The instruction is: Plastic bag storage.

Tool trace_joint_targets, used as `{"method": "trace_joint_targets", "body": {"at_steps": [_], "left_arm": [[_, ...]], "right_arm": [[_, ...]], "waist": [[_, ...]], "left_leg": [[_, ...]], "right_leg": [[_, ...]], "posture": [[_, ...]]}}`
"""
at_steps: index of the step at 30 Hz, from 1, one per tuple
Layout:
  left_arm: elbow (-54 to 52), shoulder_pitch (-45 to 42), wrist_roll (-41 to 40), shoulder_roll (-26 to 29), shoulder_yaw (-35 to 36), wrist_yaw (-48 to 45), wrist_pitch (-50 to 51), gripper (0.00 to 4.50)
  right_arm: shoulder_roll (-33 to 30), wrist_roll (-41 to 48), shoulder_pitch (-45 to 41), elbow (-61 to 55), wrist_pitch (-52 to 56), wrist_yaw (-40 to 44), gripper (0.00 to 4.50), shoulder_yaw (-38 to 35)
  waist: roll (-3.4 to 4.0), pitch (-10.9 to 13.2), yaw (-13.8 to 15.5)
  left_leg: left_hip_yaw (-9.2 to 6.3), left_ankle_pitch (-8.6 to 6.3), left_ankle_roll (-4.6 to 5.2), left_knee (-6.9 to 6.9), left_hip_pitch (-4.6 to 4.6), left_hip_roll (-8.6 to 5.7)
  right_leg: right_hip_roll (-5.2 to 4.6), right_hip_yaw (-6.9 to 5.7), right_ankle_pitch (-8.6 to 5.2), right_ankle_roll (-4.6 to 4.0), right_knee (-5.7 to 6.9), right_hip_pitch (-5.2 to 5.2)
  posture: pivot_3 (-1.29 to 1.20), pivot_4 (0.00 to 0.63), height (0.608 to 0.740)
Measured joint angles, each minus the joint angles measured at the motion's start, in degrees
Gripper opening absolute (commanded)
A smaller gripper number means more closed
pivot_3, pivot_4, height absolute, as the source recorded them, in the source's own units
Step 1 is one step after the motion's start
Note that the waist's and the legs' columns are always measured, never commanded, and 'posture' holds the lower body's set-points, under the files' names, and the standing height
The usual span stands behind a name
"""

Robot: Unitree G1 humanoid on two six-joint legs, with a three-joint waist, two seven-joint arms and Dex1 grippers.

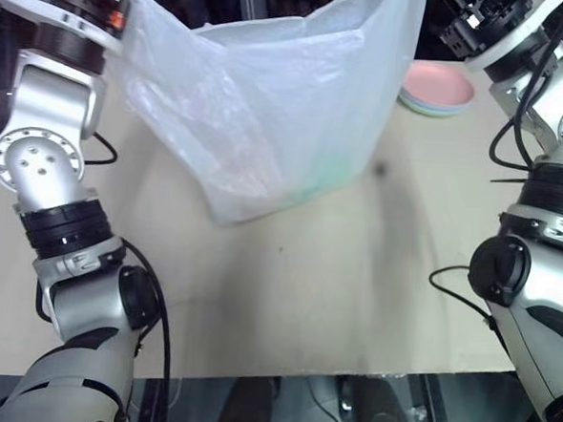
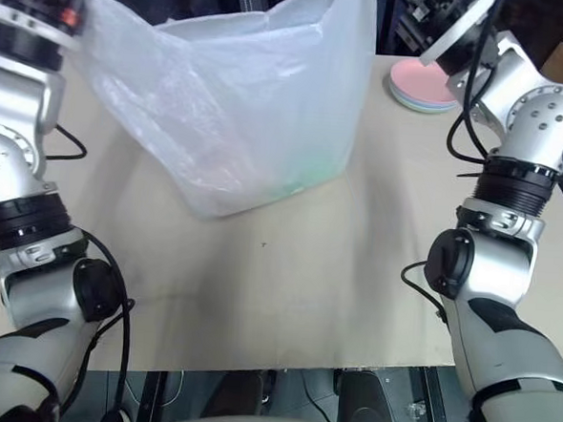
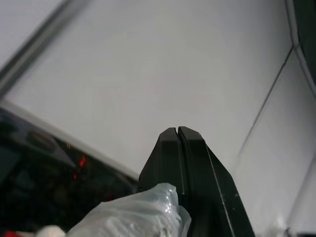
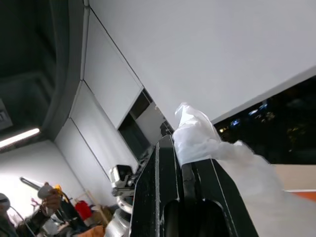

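The plastic bag (image 1: 278,115) hangs stretched between the two arms over the far half of the table (image 1: 333,300), its bottom edge clear of the top, with the left hand (image 3: 177,136) pinched shut on one upper corner and the right hand (image 4: 173,148) clamped on the other. This looks like the spreading-out step before folding. Next, I reckon, it must be lowered flat, clear of the pink plates (image 1: 437,89) at the far right.

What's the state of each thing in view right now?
plastic bag: held up by both top corners, spread wide, bottom hanging clear above the table.
left tool: shut on the plastic bag, film bunched beside its fingers.
right tool: shut on the plastic bag, film sticking out past the tips.
plates: stacked, pink one on top, at the table's far edge beside the bag.
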Motion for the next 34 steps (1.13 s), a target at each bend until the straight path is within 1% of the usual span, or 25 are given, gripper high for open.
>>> {"method": "trace_joint_targets", "body": {"at_steps": [1, 3, 4, 5, 6, 7, 8, 9, 10, 11, 12, 13, 14, 16, 18, 19, 20, 21, 23, 26, 30, 34], "left_arm": [[0.8, -0.1, 1.4, -0.4, -0.9, -0.9, 0.0, 0.00], [1.9, -0.1, 4.3, -0.8, -2.3, -2.4, -0.2, 0.53], [2.6, -0.1, 6.3, -0.8, -3.5, -3.4, -0.4, 0.85], [3.0, 0.1, 7.8, -0.9, -4.1, -4.4, -0.4, 1.26], [3.0, 0.5, 8.6, -1.0, -4.5, -5.2, -0.3, 1.73], [3.0, 1.1, 9.2, -1.0, -4.7, -5.9, 0.0, 2.10], [2.4, 2.3, 9.8, -0.8, -5.1, -6.9, 0.9, 2.62], [1.9, 3.6, 9.9, -0.6, -5.2, -7.5, 1.4, 2.98], [0.3, 6.0, 10.0, -0.1, -5.3, -8.1, 2.9, 3.36], [-2.9, 9.9, 9.7, 1.4, -5.5, -8.8, 5.1, 3.86], [-4.4, 12.7, 9.6, 2.6, -5.3, -9.3, 6.4, 4.28], [-8.6, 19.6, 9.8, 6.0, -5.3, -11.6, 8.4, 4.40], [-13.5, 28.4, 10.5, 10.1, -5.1, -15.2, 9.6, 4.40], [-16.9, 42.0, 14.5, 14.1, -5.3, -20.0, 10.7, 4.40], [-20.0, 53.5, 20.3, 14.9, -5.7, -22.6, 8.7, 4.40], [-21.0, 57.7, 22.5, 14.9, -5.4, -23.7, 6.8, 4.40], [-21.5, 61.6, 24.4, 14.6, -5.1, -24.8, 5.1, 4.40], [-22.1, 66.6, 27.1, 13.0, -3.4, -25.7, 1.5, 4.40], [-22.4, 71.4, 29.3, 11.0, -1.6, -25.9, -1.5, 4.40], [-25.8, 80.7, 30.3, 5.8, 4.0, -25.7, -5.1, 4.40], [-31.6, 86.8, 29.9, 1.9, 8.9, -25.8, -7.7, 4.40], [-33.2, 89.8, 32.6, -0.9, 9.0, -25.5, -10.5, 4.40]], "right_arm": [[-0.4, 0.3, 1.4, -1.2, 0.8, -0.2, 0.28, 0.3], [-1.4, 0.8, 3.9, -3.5, 2.1, -0.1, 0.87, 1.2], [-2.7, 1.1, 5.8, -5.4, 3.1, 0.4, 1.35, 1.9], [-3.9, 1.2, 7.5, -7.0, 3.9, 1.0, 1.78, 2.7], [-5.1, 1.4, 9.1, -8.4, 4.7, 1.9, 2.30, 3.4], [-6.2, 1.6, 10.5, -9.6, 5.4, 2.7, 2.66, 4.1], [-8.7, 1.5, 12.8, -11.7, 6.2, 4.3, 3.21, 5.7], [-10.2, 1.5, 14.3, -13.0, 6.9, 5.4, 3.59, 6.6], [-13.0, 1.1, 17.2, -15.4, 7.4, 7.5, 3.98, 8.3], [-16.9, 0.5, 21.2, -18.6, 8.2, 10.1, 4.48, 10.4], [-19.1, -0.1, 24.1, -19.9, 8.7, 11.6, 4.50, 11.4], [-23.2, -2.8, 29.6, -23.0, 7.0, 14.5, 4.50, 14.6], [-26.0, -5.6, 35.4, -25.1, 5.1, 16.6, 4.50, 16.6], [-27.3, -11.3, 43.3, -24.2, 1.1, 18.2, 4.50, 18.4], [-26.4, -14.3, 49.0, -22.4, -4.7, 21.2, 4.50, 18.8], [-25.7, -15.9, 50.8, -21.7, -8.3, 22.7, 4.50, 18.7], [-25.6, -17.4, 52.7, -20.8, -11.5, 24.1, 4.50, 18.6], [-25.3, -20.1, 54.8, -18.8, -16.2, 25.3, 4.50, 18.6], [-25.1, -22.7, 56.5, -16.4, -20.5, 26.3, 4.50, 18.5], [-25.3, -25.9, 60.3, -15.4, -28.2, 30.1, 4.50, 18.1], [-25.4, -27.0, 61.2, -15.0, -31.1, 32.2, 4.50, 17.2], [-25.4, -28.2, 61.7, -13.9, -34.0, 33.4, 4.50, 16.2]], "waist": [[0.00, 0.0, 0.0], [0.01, 0.0, 0.1], [0.01, 0.0, 0.1], [0.01, 0.0, 0.1], [0.01, 0.0, 0.1], [0.02, 0.0, 0.1], [0.03, 0.0, 0.1], [0.03, 0.0, 0.1], [0.03, 0.0, 0.0], [0.03, 0.0, 0.0], [0.03, 0.0, -0.1], [0.03, 0.0, -0.3], [0.04, -0.1, -0.8], [0.10, 0.0, -1.1], [0.11, 0.0, -0.9], [0.10, 0.0, -0.7], [0.11, 0.0, -0.4], [0.11, 0.0, 0.0], [0.07, 0.0, 0.4], [-0.03, 0.0, 0.5], [-0.03, 0.0, 0.6], [-0.04, 0.0, 0.6]], "left_leg": [[0.01, 0.00, 0.00, 0.00, 0.00, 0.00], [0.03, 0.00, 0.00, 0.00, -0.01, -0.01], [0.02, 0.00, 0.00, 0.00, -0.01, -0.01], [0.03, 0.00, 0.00, 0.00, -0.01, -0.01], [0.03, 0.00, 0.00, 0.01, -0.01, -0.01], [0.04, 0.00, 0.00, 0.01, -0.01, -0.01], [0.05, -0.01, 0.01, 0.01, 0.00, -0.01], [0.06, -0.01, 0.01, 0.01, 0.01, 0.00], [0.06, -0.01, 0.01, -0.01, 0.01, 0.00], [0.07, -0.02, 0.03, -0.03, 0.03, 0.02], [0.08, -0.03, 0.04, -0.02, 0.03, 0.02], [0.17, -0.03, 0.05, -0.14, 0.04, 0.03], [0.23, -0.06, 0.09, -0.25, 0.14, 0.05], [0.51, -0.08, 0.13, -0.29, 0.14, 0.02], [0.62, -0.08, 0.13, -0.23, 0.17, 0.05], [0.62, -0.08, 0.13, -0.22, 0.19, 0.07], [0.63, -0.08, 0.13, -0.18, 0.27, 0.08], [0.66, -0.08, 0.13, -0.10, 0.41, 0.09], [0.76, -0.08, 0.13, -0.03, 0.71, 0.11], [0.91, -0.10, 0.13, -0.01, 0.95, 0.13], [0.91, -0.09, 0.13, 0.04, 1.03, 0.18], [0.98, -0.10, 0.13, 0.03, 1.08, 0.19]], "right_leg": [[0.00, 0.02, 0.00, 0.00, 0.00, 0.00], [-0.01, 0.03, 0.00, 0.00, 0.01, -0.02], [-0.01, 0.02, 0.00, 0.00, 0.00, -0.01], [-0.01, 0.03, 0.00, 0.00, 0.00, -0.01], [-0.01, 0.03, 0.00, 0.00, -0.01, -0.01], [-0.01, 0.04, 0.00, 0.00, 0.00, -0.01], [-0.01, 0.06, 0.00, 0.01, -0.01, -0.01], [-0.01, 0.07, -0.01, 0.01, 0.00, -0.01], [-0.01, 0.08, -0.01, 0.01, -0.02, -0.02], [-0.01, 0.12, -0.02, 0.01, -0.05, 0.00], [0.00, 0.16, -0.02, 0.01, -0.05, -0.02], [0.00, 0.26, -0.02, 0.02, -0.09, -0.08], [0.02, 0.38, -0.03, 0.01, -0.06, -0.01], [-0.03, 0.61, -0.07, 0.04, -0.10, -0.23], [-0.02, 0.69, -0.06, 0.05, 0.02, -0.27], [0.00, 0.68, -0.06, 0.05, 0.01, -0.25], [0.01, 0.69, -0.06, 0.05, 0.01, -0.16], [0.02, 0.69, -0.07, 0.05, 0.00, 0.01], [0.00, 0.74, -0.19, -0.12, -0.04, 0.34], [-0.02, 0.88, -0.28, 0.03, -0.05, 0.55], [0.01, 0.88, -0.28, 0.05, 0.00, 0.58], [0.06, 0.95, -0.29, 0.05, -0.02, 0.60]], "posture": [[0.00, 0.150, 0.740], [0.00, 0.150, 0.740], [0.00, 0.150, 0.740], [0.00, 0.150, 0.740], [0.00, 0.150, 0.740], [0.00, 0.150, 0.740], [0.00, 0.150, 0.740], [0.00, 0.150, 0.740], [0.00, 0.150, 0.740], [0.00, 0.150, 0.740], [0.00, 0.150, 0.740], [0.00, 0.150, 0.740], [0.00, 0.150, 0.740], [0.00, 0.150, 0.740], [0.00, 0.150, 0.740], [0.00, 0.150, 0.740], [0.00, 0.150, 0.740], [0.00, 0.150, 0.740], [0.00, 0.150, 0.740], [0.00, 0.150, 0.740], [0.00, 0.150, 0.740], [0.00, 0.150, 0.740]]}}
